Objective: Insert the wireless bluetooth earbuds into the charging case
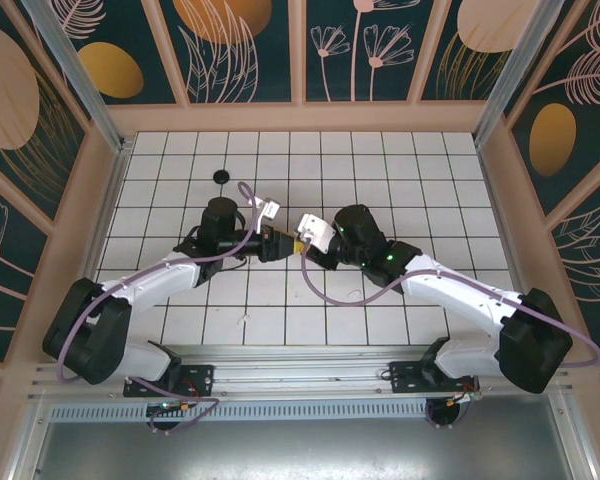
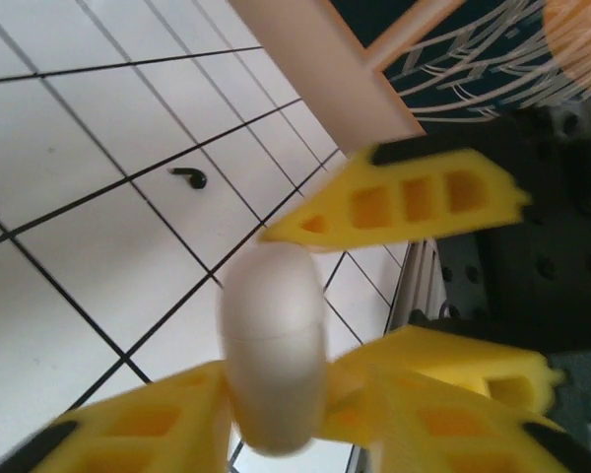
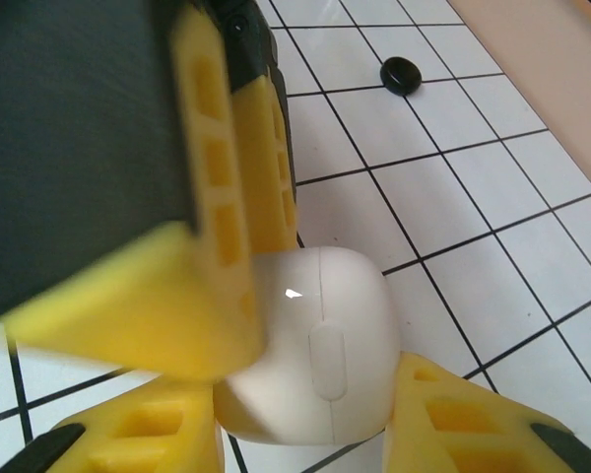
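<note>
White tiled floor (image 1: 180, 190) | floral walls (image 1: 230, 45) | left claw (image 2: 286, 404), right claw (image 3: 305, 434) both clamp charging case (image 3: 320, 335)

White charging case (image 3: 315, 355), yellow fingers (image 3: 227, 197), black earbud (image 3: 401, 74), white black-gridded table (image 3: 473, 286)

The charging case (image 3: 315, 355) looks like smooth, slightly glossy white plastic, the yellow gripper fingers (image 3: 227, 227) touching it matt plastic, the tiled floor (image 3: 492, 276) beneath it smooth.

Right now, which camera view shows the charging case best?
The right wrist view: the charging case is large and sharp, its seam visible. The left wrist view shows it blurred and narrower. In the top external view it is too small to tell.
</note>
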You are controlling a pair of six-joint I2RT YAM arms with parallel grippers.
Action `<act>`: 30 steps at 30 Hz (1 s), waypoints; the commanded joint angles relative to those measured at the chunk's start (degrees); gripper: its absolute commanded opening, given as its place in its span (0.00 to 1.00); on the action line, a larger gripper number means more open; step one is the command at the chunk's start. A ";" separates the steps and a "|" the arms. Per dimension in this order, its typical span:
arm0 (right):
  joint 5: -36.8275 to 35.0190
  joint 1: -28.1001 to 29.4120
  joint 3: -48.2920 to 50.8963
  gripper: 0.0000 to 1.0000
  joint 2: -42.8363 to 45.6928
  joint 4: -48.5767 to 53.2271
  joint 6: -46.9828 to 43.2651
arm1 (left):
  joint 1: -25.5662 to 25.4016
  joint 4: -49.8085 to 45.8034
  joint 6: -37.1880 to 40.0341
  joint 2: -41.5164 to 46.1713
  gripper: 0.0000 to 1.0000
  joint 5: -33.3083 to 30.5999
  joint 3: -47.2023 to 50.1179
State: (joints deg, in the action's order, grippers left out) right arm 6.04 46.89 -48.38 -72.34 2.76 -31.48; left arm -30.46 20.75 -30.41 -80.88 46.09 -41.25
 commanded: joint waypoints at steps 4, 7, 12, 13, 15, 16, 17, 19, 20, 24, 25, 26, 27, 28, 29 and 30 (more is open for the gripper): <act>-0.30 0.66 0.75 0.39 3.02 -1.62 -0.09 | -0.48 3.60 -0.88 0.46 0.12 -2.34 -1.87; -0.80 0.65 0.49 0.51 4.39 -1.24 2.06 | -0.48 4.79 -1.05 1.90 0.07 -4.45 -1.46; -2.03 -0.48 0.57 0.62 10.02 -0.74 13.59 | -0.39 5.37 -0.01 4.54 0.04 -9.95 -1.26; -0.10 -1.96 0.33 0.64 11.38 -0.31 17.81 | -0.39 6.09 0.01 5.35 0.04 -11.05 -0.99; 6.25 -5.87 -0.13 0.66 13.78 0.27 25.34 | -0.35 8.81 -0.40 7.02 0.04 -12.21 0.42; 10.17 -8.28 -0.13 0.67 14.85 0.09 29.49 | -0.33 10.32 -0.75 8.19 0.04 -13.01 1.29; 14.01 -10.51 0.03 0.68 15.72 -0.67 33.27 | -0.31 11.76 -1.22 9.34 0.04 -13.58 2.19; 19.24 -13.77 0.54 0.69 16.81 -2.52 40.33 | -0.32 14.26 -1.90 11.32 0.04 -14.17 3.60; 21.30 -14.65 0.73 0.69 17.05 -3.41 43.34 | -0.23 15.02 -2.06 12.17 0.04 -13.97 3.89; 26.32 -15.18 1.45 0.70 16.49 -8.46 52.84 | -0.32 18.68 -4.74 13.47 0.04 -10.51 4.12; 27.87 -15.22 2.01 0.70 16.19 -10.97 55.58 | -0.34 20.34 -6.14 13.56 0.05 -9.35 4.24; 29.12 -15.17 2.50 0.70 15.82 -13.82 58.26 | -0.30 22.15 -7.72 13.64 0.05 -8.41 4.55; 29.88 -15.21 3.18 0.70 15.46 -16.28 60.67 | -0.36 23.48 -9.03 13.72 0.05 -7.81 4.81; 30.61 -15.17 3.90 0.71 15.10 -19.37 63.38 | -0.39 24.83 -10.32 13.66 0.06 -7.01 4.93; 31.22 -15.17 4.62 0.71 14.74 -22.17 65.46 | -0.36 25.95 -11.55 13.56 0.06 -6.15 4.88; 31.63 -15.16 5.08 0.72 14.54 -24.05 66.73 | -0.36 26.82 -12.50 13.47 0.06 -5.60 4.87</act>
State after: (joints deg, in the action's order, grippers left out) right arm 32.12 31.90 -45.01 -57.06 -10.44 24.43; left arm -31.03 40.03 -37.91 -68.18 36.99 -36.84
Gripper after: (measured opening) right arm 0.715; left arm 0.144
